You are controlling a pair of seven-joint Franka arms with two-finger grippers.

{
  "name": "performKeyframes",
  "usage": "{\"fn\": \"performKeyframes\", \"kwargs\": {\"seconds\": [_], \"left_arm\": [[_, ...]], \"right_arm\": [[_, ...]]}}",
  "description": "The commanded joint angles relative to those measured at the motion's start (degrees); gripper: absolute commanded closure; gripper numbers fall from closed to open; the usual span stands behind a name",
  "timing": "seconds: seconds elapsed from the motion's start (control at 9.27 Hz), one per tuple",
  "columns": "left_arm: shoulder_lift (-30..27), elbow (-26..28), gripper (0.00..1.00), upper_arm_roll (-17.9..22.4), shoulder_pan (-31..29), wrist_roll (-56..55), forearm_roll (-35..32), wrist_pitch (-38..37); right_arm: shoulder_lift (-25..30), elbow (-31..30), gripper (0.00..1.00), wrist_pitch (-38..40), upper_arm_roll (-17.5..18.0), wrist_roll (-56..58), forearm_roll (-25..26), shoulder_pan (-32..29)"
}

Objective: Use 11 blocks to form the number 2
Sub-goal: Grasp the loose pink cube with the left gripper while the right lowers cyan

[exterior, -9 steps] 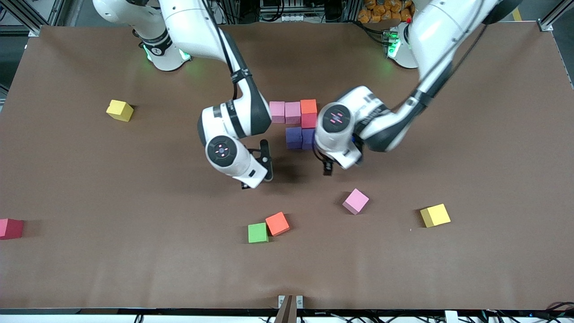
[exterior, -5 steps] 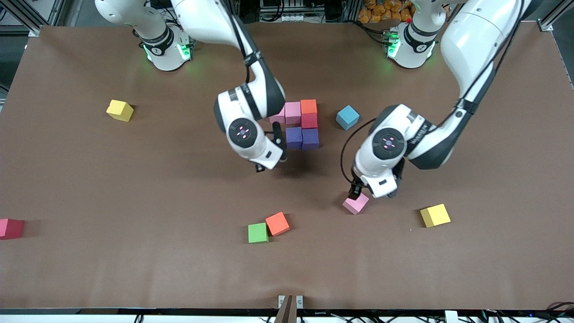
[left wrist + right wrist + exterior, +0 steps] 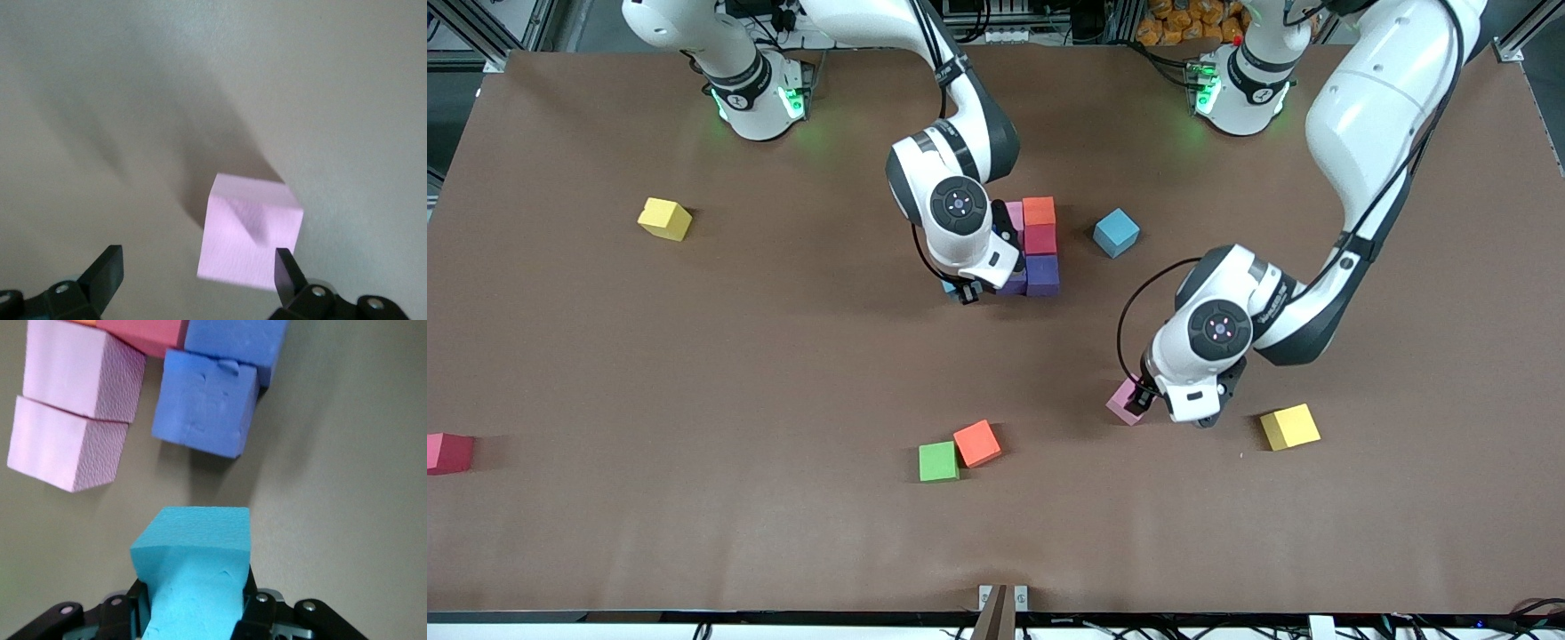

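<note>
So the half-built number 2 (image 3: 1032,244) sits mid-table, closer to the robots' bases than most of the loose cubes. From the right wrist view I can make out two pink cubes (image 3: 70,407), a red one (image 3: 143,333) and two purple ones (image 3: 207,400) pushed together; the front view adds an orange block (image 3: 1039,211) on top of the red in the column.

The right gripper (image 3: 963,292) hangs well above the table at the purple row, on the right arm's side of it, pinching a blue block (image 3: 193,577) between its fingers. My guess is that spot is the missing third cube of the middle row, which is why it's hovering near the purple edge.

The left gripper (image 3: 197,270) is up above a loose pink block (image 3: 1125,402), which lies nearer the front camera than the digit and toward the left arm's end. Its fingers are spread wide above the cube, not squeezing yet, so it looks set up for a grab.

Still scattered around: another blue block (image 3: 1116,233) right by the digit, two yellow ones (image 3: 1289,427) (image 3: 664,219), a green (image 3: 938,462) touching an orange (image 3: 977,443), and a red one (image 3: 448,452) at the table edge. Plenty left to place.
</note>
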State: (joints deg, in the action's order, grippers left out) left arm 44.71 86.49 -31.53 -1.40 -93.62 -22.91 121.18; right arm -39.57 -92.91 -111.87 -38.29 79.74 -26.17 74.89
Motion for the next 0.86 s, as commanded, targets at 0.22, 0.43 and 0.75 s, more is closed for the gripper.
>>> {"fn": "performKeyframes", "kwargs": {"seconds": [0.22,0.43,0.75], "left_arm": [[2.3,-2.4,0.0,6.3,5.6,-1.2,0.9,6.8],[2.7,-2.4,0.0,7.1,6.5,-1.6,0.9,7.7],[3.5,-2.4,0.0,7.1,6.4,-1.1,0.8,7.9]], "right_arm": [[2.2,-2.3,1.0,-0.9,0.2,-5.8,5.3,1.7],[2.2,-2.4,1.0,-0.5,2.3,-12.5,5.3,1.6],[2.0,-3.0,1.0,-0.5,3.6,-19.6,5.3,1.4]]}}
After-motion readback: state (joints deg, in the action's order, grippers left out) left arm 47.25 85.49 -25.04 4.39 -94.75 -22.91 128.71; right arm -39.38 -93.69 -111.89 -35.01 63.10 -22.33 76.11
